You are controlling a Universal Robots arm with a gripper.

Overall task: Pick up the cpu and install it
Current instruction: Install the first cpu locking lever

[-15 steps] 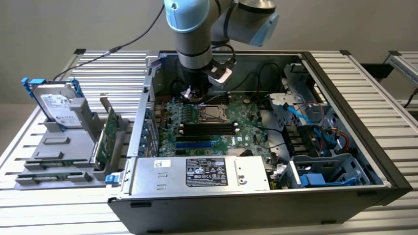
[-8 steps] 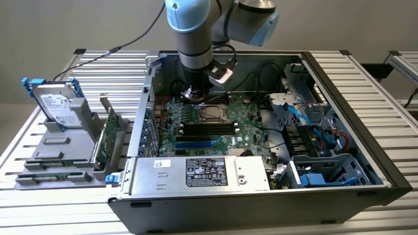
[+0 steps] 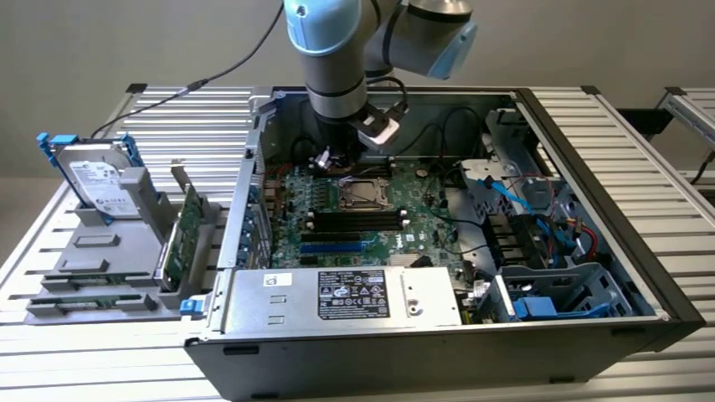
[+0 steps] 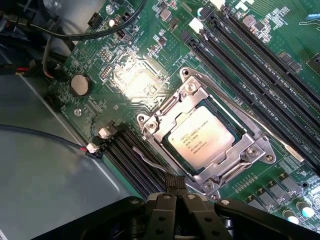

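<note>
Hovering over the motherboard (image 4: 125,75) inside the open computer case (image 3: 424,373), the gripper (image 4: 174,189) has its fingers pressed together, nothing between them. Just beyond the fingertips sits the cpu (image 4: 201,144), lying flat and square in the metal socket frame (image 4: 248,150), silver lid up, with black memory slots (image 4: 131,159) close beside the fingers. It looks like a light, stiff little plate with a slick lid and a delicate underside. I'd judge it wants a gentle pinch across two opposite edges of the rim, kept level, never pressure on the faces.
</note>
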